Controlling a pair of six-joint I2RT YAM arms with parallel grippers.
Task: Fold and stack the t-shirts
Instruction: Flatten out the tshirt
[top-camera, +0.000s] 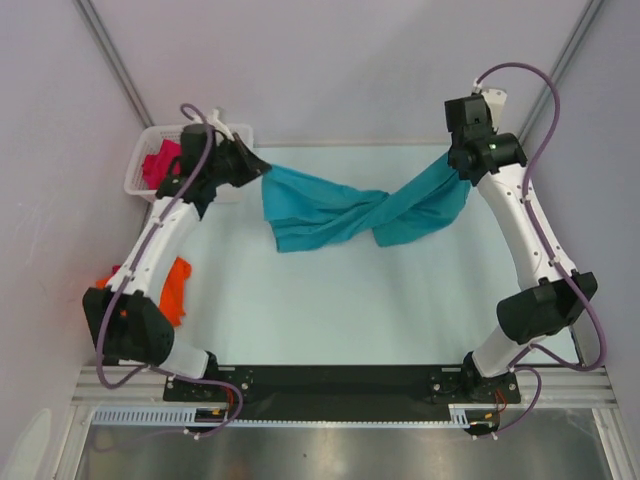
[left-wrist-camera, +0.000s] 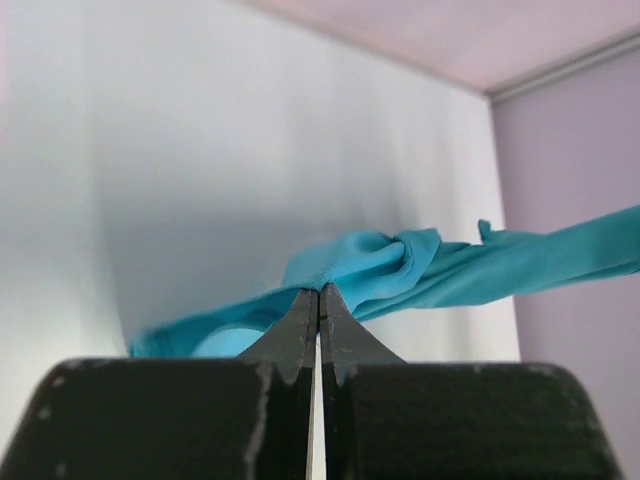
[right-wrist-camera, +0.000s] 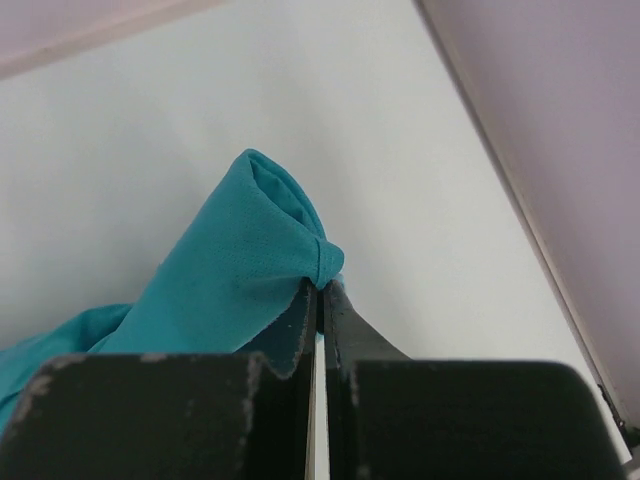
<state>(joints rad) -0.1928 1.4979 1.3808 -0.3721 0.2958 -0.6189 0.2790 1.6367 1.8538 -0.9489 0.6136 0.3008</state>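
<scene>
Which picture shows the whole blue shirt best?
The top view: the teal t-shirt stretches twisted between both arms, end to end. The left wrist view shows only a bunched stretch beyond the shut left fingers; the right wrist view, just the corner the right fingers pinch.

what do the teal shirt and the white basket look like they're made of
The teal t-shirt looks like soft matte knit cloth, probably cotton jersey: it twists, sags and bunches where it hangs, and a fine weave shows in the right wrist view. The white basket is likely rigid moulded plastic, judging by its open lattice walls and smooth, even white rim.
</scene>
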